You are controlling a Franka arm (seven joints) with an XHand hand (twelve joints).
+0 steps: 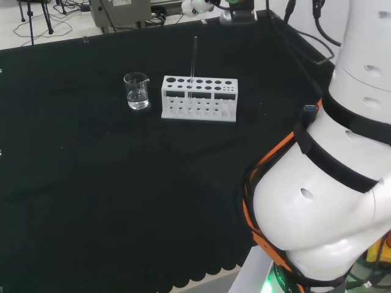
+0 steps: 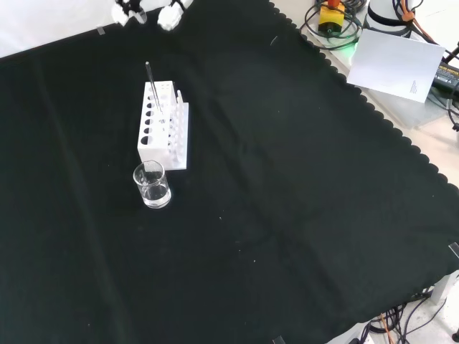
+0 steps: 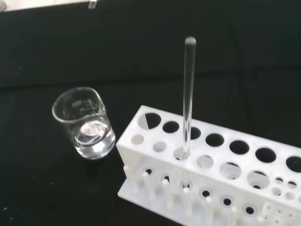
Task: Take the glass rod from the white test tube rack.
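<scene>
A clear glass rod (image 1: 193, 61) (image 2: 152, 86) (image 3: 188, 103) stands upright in a hole of the white test tube rack (image 1: 198, 97) (image 2: 163, 129) (image 3: 211, 165), its top well above the rack. The hand (image 2: 171, 16) hangs at the front view's top edge, above and beyond the rack, apart from the rod. Its white fingertips are spread with nothing between them. In the head view the hand (image 1: 198, 6) shows at the top edge, past the rack. The wrist view looks down on rod and rack from close by.
A small glass beaker (image 1: 137, 91) (image 2: 152, 185) (image 3: 87, 125) with a little clear liquid stands right beside one end of the rack. The arm's white links (image 1: 342, 152) stand at the head view's right. A white paper sheet (image 2: 398, 61) lies past the cloth's scalloped edge.
</scene>
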